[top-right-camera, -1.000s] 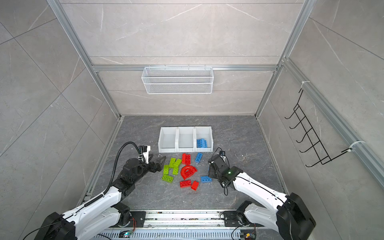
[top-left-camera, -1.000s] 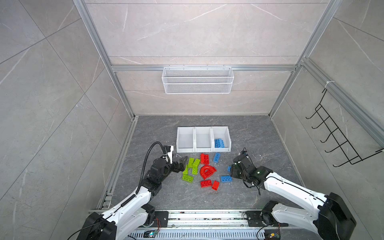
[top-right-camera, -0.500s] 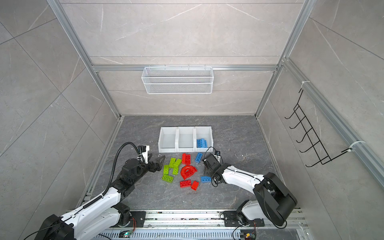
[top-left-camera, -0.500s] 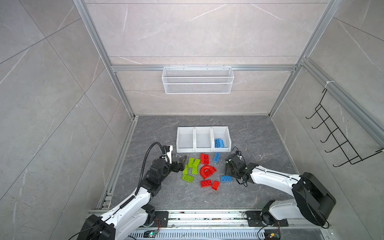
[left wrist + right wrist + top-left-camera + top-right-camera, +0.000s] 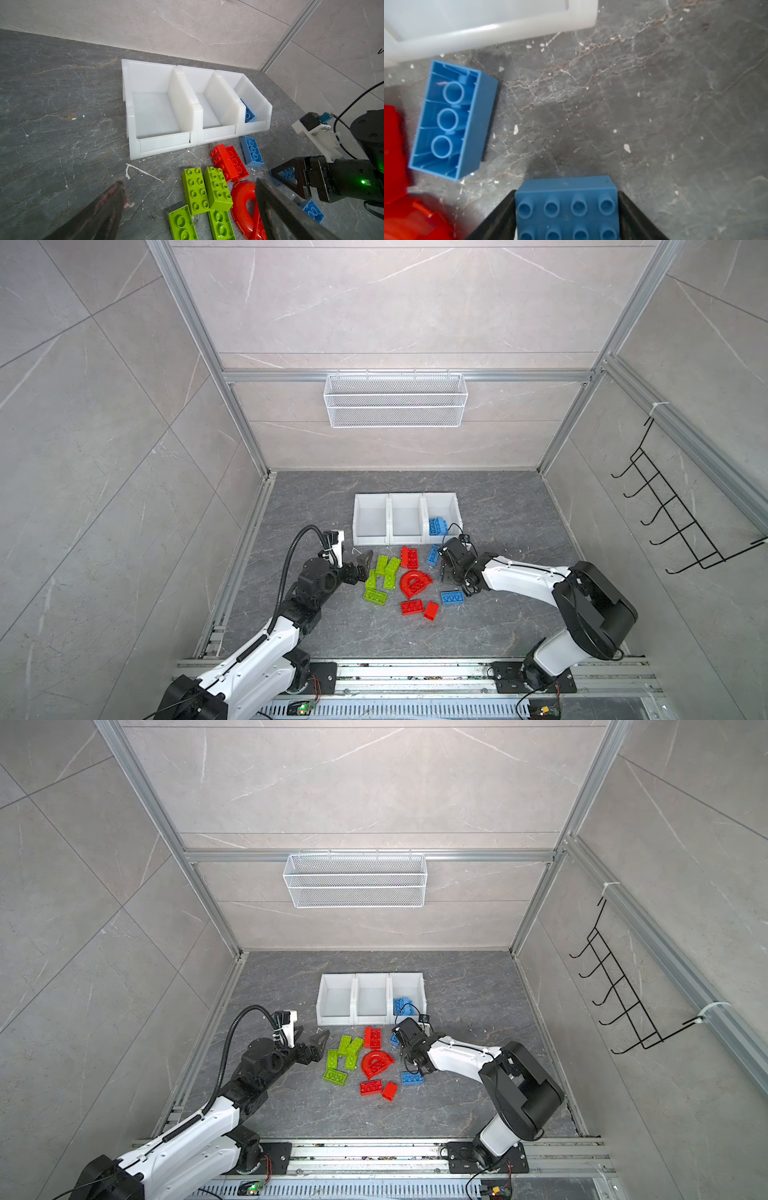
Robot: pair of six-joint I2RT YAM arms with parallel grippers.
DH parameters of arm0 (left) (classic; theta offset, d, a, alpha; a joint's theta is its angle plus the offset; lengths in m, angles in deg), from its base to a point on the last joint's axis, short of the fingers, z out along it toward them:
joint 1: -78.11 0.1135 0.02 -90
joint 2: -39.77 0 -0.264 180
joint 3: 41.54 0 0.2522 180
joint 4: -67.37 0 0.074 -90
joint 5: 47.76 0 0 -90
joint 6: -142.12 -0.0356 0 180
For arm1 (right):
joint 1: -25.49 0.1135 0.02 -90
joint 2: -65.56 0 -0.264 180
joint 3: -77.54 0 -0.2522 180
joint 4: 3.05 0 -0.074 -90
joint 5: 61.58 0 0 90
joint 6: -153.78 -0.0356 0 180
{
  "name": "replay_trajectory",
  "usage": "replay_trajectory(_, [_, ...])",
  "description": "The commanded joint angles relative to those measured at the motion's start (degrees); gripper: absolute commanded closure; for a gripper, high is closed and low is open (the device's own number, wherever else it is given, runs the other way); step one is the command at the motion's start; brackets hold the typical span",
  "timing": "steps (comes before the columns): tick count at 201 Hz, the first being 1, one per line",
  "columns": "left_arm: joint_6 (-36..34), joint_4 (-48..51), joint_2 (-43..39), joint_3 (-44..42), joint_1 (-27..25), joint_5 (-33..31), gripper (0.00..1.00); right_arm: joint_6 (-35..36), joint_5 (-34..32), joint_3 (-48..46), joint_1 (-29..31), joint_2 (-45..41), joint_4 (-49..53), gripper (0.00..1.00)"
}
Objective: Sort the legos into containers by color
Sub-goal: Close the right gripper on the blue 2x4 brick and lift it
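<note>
blue studded brick (image 5: 566, 207): studs up between the two black fingers of the right gripper (image 5: 566, 191), both fingers against its sides
right gripper: pinching that brick, low over the grey floor (image 5: 654, 104). in both top views it sits just in front of the right bin (image 5: 441, 502)
blue upturned brick (image 5: 452, 120): hollow side up on the floor, just beside the right gripper, near the bin front, with the red stacked bricks (image 5: 409, 558) on its other side
blue flat brick (image 5: 452, 597): on the floor, apart from the claw, on the rail side of it
right bin: holds blue bricks (image 5: 436, 526) (count unclear)
left bin (image 5: 164, 143), middle bin (image 5: 218, 133): white, in one row touching the right bin
left gripper (image 5: 189, 181): fingers spread wide, gripping nothing, hovering at the left edge of the green bricks (image 5: 384, 572)
red arch piece (image 5: 414, 583): middle of the pile, just beside the green bricks
red flat brick (image 5: 411, 608), red small brick (image 5: 431, 611): side by side on the floor, on the rail side of the arch
</note>
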Motion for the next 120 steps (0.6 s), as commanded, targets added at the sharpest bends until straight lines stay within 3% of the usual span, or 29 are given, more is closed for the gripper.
replay_trajectory(1, [-0.8,-1.6,0.5,0.4,0.0,-0.4,0.0,2.0,-0.1,2.0,0.4,1.5,2.9,0.25])
replay_trajectory(67, [-0.9,-1.2,0.5,0.5,-0.1,-0.6,0.0,3.3,-1.5,3.9,0.4,4.3,4.0,0.23])
replay_trajectory(120, [-1.8,-0.2,-1.1,0.7,-0.1,-0.4,0.0,4.6,-2.1,5.0,0.4,6.6,3.5,0.3])
